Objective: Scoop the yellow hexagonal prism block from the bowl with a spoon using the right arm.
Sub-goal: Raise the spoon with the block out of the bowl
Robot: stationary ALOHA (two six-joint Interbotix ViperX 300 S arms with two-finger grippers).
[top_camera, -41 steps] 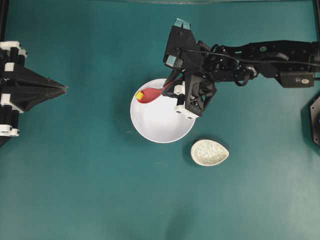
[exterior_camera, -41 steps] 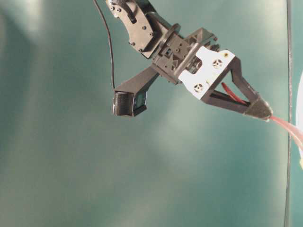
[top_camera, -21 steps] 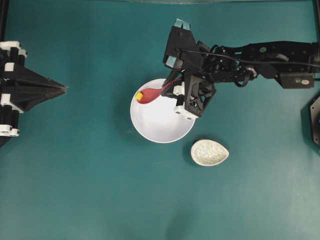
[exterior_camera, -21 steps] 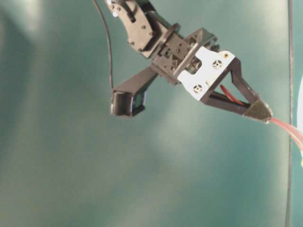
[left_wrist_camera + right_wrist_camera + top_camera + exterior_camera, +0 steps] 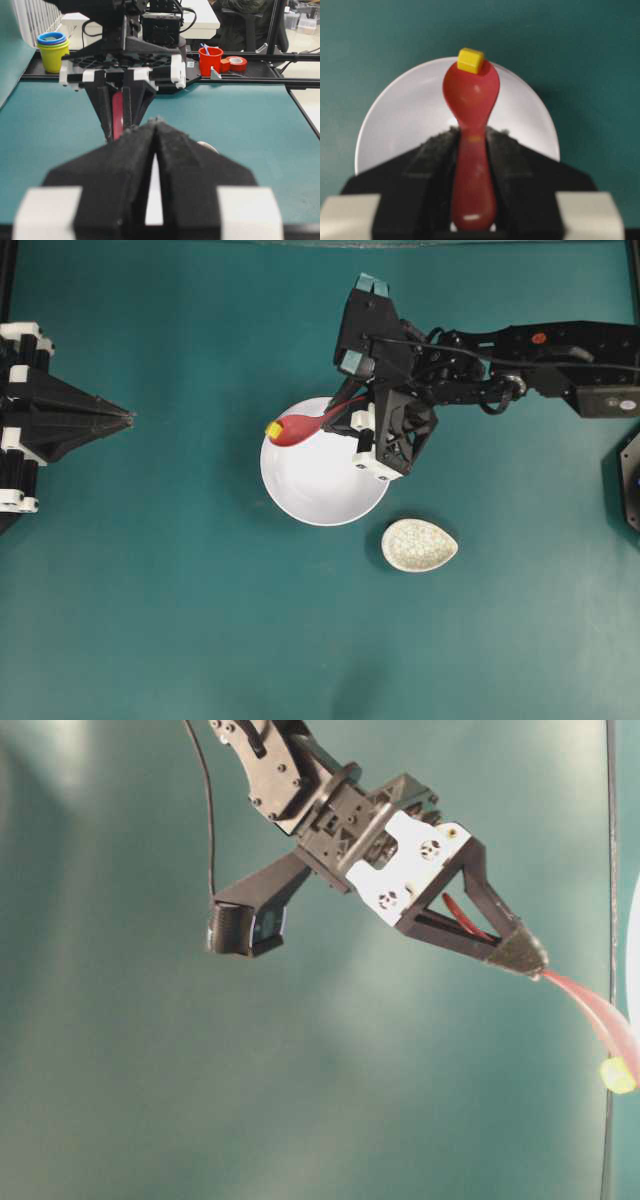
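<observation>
Teal counter (image 5: 150, 620) all round; by its left edge the left gripper (image 5: 155, 125) sits pinched shut on nothing. Toward mid-counter, the yellow hexagonal prism block (image 5: 273, 429) now rides the spoon (image 5: 300, 428) tip, risen above the bowl (image 5: 320, 485) rim; the right gripper (image 5: 352, 418) jaws clamp the handle, so the scoop looks done.

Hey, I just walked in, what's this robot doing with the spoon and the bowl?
The right gripper is clamped on the handle of a red spoon and holds it over the far-left rim of a white bowl. A small yellow block sits at the very tip of the spoon's scoop, apparently already lifted out. The left gripper is shut and parked off to the side. A speckled dish lies beside the bowl.
</observation>
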